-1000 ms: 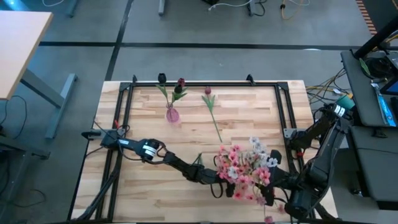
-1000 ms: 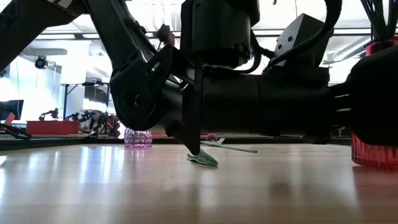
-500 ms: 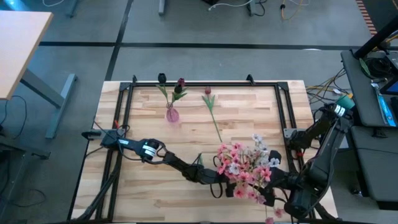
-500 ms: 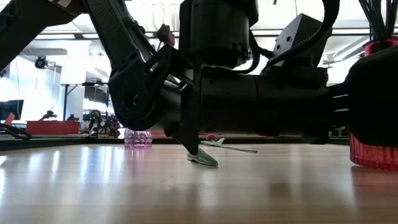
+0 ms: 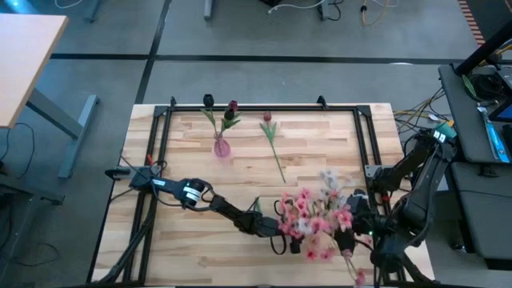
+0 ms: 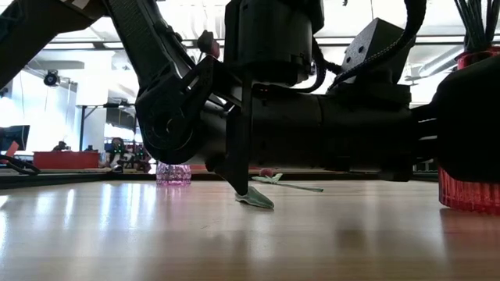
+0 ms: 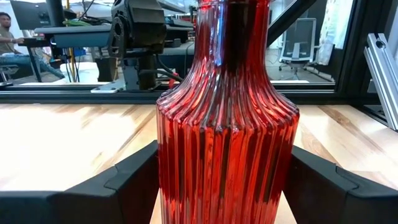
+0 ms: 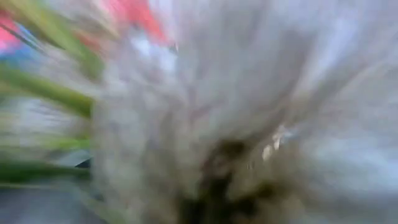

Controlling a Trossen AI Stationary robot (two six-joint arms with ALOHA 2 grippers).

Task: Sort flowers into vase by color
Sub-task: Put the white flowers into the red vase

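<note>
A red ribbed glass vase stands upright at the table's near right, with my left gripper shut on it. From above, the vase is hidden under the spray of pink and whitish flowers standing in it. My right gripper sits among these blooms; a blurred whitish bloom fills its wrist view and hides its fingers. At the far side a maroon tulip stands in a small pink vase. Another tulip lies flat on the table. My left gripper holds the red vase by its wide lower body, pinched between the two fingers, one on each side. The fingers come in level from the table's left. The vase stays upright, its base down at the table top.
A loose green leaf lies on the wood just beside my left arm. A black frame runs along the table's far and side edges. Bare wood stretches across the table's middle and left.
My right gripper has risen a little and rolled about its own axis among the blooms. The pink and whitish spray has been stirred in place and shows blurred. The red vase and my left gripper have stayed put.
</note>
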